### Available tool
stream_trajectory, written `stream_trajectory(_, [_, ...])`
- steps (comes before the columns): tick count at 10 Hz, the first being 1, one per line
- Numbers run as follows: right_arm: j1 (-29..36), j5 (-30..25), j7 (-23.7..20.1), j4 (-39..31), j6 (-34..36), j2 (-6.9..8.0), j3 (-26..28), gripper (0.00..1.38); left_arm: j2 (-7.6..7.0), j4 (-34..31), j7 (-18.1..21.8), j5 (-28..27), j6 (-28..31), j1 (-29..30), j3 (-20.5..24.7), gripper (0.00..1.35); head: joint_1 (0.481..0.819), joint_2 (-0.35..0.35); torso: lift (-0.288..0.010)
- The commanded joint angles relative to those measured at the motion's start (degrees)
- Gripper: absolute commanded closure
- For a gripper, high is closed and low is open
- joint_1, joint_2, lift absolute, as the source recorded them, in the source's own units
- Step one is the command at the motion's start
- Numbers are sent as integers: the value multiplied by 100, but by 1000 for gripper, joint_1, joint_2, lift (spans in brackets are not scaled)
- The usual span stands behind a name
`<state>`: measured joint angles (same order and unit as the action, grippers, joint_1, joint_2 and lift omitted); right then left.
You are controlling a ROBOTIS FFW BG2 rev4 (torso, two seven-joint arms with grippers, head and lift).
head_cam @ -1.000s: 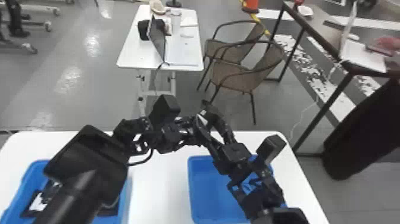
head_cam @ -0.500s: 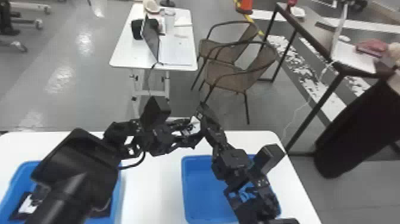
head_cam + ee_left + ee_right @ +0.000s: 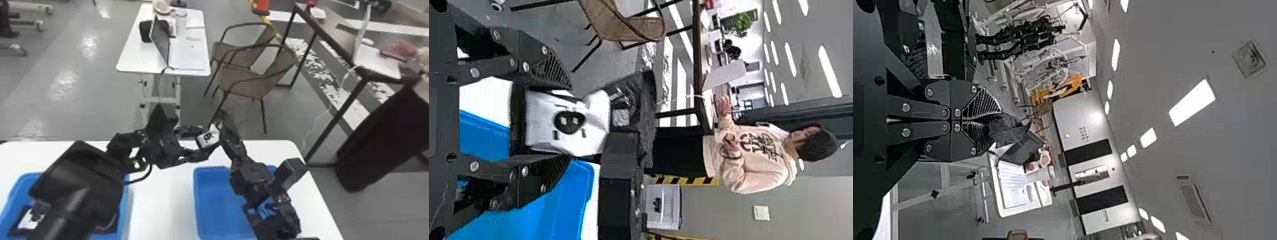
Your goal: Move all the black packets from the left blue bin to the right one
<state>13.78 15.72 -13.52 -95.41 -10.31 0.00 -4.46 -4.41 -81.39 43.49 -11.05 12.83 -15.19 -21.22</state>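
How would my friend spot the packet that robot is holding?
Look to the white table's far edge. In the right gripper is a white-faced packet with a round black mark. Unlike the packet in the left bin, it's held up.

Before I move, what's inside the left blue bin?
In the left blue bin, a black packet with a white label lies at left, something dark at right. The left arm covers the middle, so I can't tell what's beneath.
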Motion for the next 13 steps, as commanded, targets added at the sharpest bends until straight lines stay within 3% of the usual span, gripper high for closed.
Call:
stream_trajectory(1, [64, -52, 78, 40, -15, 5, 121, 1279, 2, -44, 10, -20, 79, 218, 320, 211, 695, -199, 0])
stream_trajectory(2, [143, -43, 192, 66, -15, 5, 209, 1279, 19, -141, 37, 15, 88, 438, 663, 111, 695, -196, 0])
stream_trajectory(6, [565, 27, 297, 207, 407, 5, 639, 1279, 98, -1239, 37, 68, 519, 1484, 1990, 96, 695, -158, 0])
stream_trajectory(8, [565, 185, 297, 628, 521, 0, 683, 1279, 256, -1758, 37, 155, 616, 1826, 2588, 65, 695, -118, 0])
stream_trajectory(10, [477, 300, 297, 1015, 600, -35, 683, 1279, 362, -2057, 37, 235, 624, 2002, 2808, 15, 695, -85, 0])
stream_trajectory(13, [380, 352, 297, 1296, 758, -70, 710, 1279, 423, -2259, 10, 542, 783, 2108, 2983, 61, 695, -66, 0])
